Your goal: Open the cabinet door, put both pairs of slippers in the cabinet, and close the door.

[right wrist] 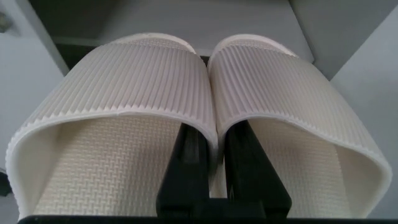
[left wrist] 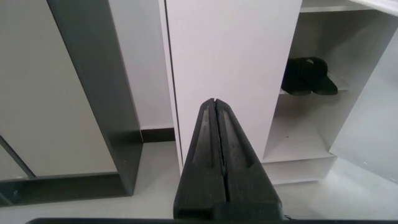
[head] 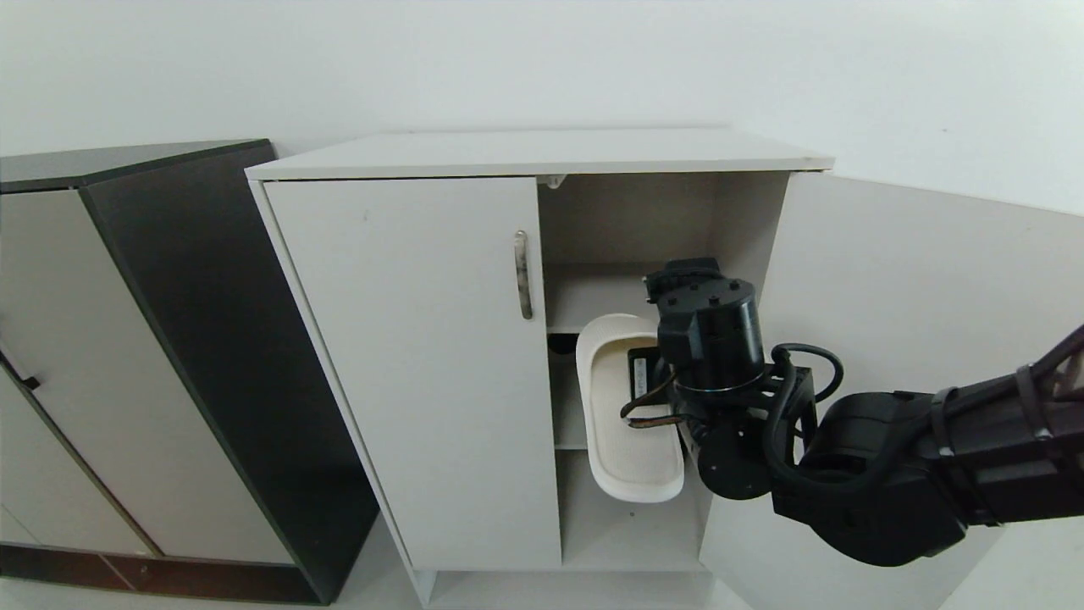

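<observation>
The white cabinet has its right door swung open and its left door closed. My right gripper is shut on the pair of white slippers, holding them side by side in the open right half at middle-shelf height. In the right wrist view my right gripper pinches the two ribbed straps of the white slippers together. A pair of black slippers lies on a shelf inside the cabinet. My left gripper hangs shut and empty in front of the closed door.
A dark cabinet with pale doors stands a short way from the white cabinet's left side. The closed door carries a metal handle. An upper shelf and the bottom compartment are bare. The floor in front is pale.
</observation>
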`<state>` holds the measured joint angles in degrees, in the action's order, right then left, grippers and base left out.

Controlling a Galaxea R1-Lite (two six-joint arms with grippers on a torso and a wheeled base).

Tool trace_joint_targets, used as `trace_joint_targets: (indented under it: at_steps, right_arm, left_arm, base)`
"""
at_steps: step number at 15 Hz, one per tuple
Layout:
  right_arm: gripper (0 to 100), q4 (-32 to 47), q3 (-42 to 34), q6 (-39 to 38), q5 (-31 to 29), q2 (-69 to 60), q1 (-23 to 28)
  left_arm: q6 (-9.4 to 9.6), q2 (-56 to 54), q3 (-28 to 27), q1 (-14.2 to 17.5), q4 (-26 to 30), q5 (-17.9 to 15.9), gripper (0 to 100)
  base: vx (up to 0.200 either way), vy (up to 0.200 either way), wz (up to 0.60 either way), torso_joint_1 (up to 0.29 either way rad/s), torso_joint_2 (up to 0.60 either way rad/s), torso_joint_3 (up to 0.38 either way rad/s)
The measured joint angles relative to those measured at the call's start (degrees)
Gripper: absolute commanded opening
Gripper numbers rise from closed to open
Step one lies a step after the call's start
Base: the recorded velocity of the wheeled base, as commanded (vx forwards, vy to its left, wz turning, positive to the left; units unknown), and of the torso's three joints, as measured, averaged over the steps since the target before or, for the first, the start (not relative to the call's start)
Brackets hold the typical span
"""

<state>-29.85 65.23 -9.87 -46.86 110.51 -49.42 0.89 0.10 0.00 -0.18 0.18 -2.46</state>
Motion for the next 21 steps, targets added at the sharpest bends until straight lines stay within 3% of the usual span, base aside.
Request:
trace_joint_targets:
  at_steps: [11, 16, 21]
  right_arm:
    - [0, -0.24, 0.21, 1.50, -0.16, 0.96, -0.38]
    - [0, -2.35, 2.11, 2.99, 0.00, 2.58, 0.41]
    - [0, -2.49, 9.07, 5.94, 1.93, 5.78, 2.43]
  left_arm:
    - [0.09, 0.00, 0.00, 0.00, 0.00, 0.00, 0]
    - [0.09, 0.00, 0.00, -0.02, -0.02, 0.00, 0]
    - [0.00, 0.00, 0.00, 0.00, 0.00, 0.00, 0]
  base:
    - [0.200, 0.000, 0.00, 0.002, 0.00, 0.004]
    - [0.000, 0.000, 0.00, 0.000, 0.00, 0.000]
    - [0.000, 0.000, 0.00, 0.000, 0.00, 0.000]
